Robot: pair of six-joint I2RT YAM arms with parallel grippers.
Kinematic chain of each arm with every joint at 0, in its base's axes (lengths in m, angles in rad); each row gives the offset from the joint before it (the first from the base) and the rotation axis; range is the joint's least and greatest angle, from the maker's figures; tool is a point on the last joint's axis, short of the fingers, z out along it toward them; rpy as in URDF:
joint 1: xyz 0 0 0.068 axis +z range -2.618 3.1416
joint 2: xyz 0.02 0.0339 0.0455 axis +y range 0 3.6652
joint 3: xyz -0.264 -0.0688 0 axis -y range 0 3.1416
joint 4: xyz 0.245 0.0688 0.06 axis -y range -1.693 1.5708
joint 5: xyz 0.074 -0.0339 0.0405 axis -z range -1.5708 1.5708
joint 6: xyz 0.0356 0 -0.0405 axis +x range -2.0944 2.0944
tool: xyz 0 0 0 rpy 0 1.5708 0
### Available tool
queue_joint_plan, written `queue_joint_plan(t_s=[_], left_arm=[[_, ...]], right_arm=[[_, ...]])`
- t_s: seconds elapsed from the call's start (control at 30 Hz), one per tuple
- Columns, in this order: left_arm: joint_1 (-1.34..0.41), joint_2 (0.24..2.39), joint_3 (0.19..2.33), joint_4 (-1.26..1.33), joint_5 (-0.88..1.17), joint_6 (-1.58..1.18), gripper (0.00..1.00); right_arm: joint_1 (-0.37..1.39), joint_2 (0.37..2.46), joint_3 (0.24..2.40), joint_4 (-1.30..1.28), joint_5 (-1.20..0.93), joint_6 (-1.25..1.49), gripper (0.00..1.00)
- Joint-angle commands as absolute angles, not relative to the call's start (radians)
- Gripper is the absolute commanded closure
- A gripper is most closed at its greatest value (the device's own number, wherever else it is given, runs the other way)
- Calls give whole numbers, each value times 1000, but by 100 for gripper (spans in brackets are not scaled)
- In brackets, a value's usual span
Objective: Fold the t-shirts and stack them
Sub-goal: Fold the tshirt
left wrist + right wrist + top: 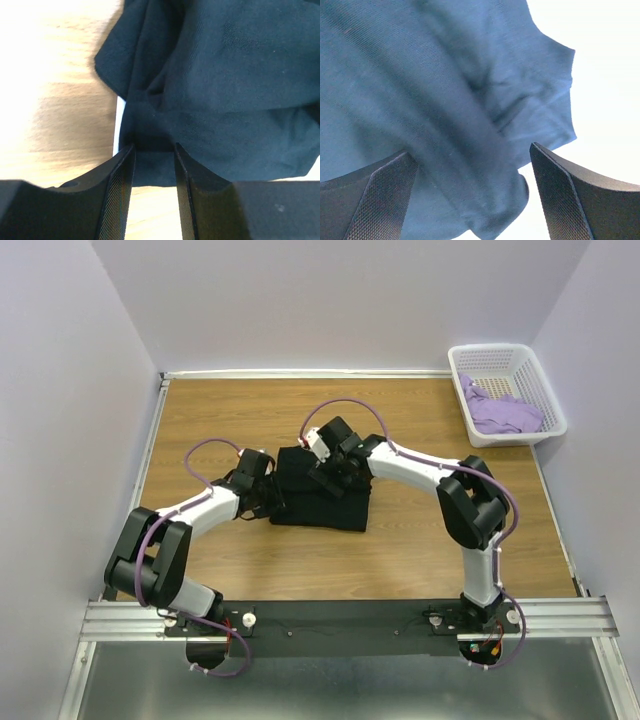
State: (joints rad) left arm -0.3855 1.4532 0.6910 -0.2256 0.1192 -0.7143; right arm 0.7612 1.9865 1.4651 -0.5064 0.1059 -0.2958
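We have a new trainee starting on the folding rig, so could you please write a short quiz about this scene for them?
1. True or false: the lavender t-shirt lies in the white basket.
2. Multiple choice: the jaws of the right hand stand: A wide open, B fully shut, C clamped on the basket.
3. Short answer: which t-shirt's edge lies at the fingertips of the left hand?
Key: 1 true; 2 A; 3 the black t-shirt.
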Motion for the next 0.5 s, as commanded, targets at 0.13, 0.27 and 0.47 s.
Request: queue_joint_plan(t_s=[0.13, 0.27, 0.47], left_arm=[[-385, 1529, 664, -253, 160, -646, 55], [-387, 1525, 658, -255, 173, -632, 55], [-385, 1506, 661, -258, 179, -630, 55]], right_arm=[[704, 2092, 1636, -431, 320, -338, 3], [623, 2177, 1808, -425, 390, -296, 4], [563, 2206, 1937, -425, 328, -235, 4]])
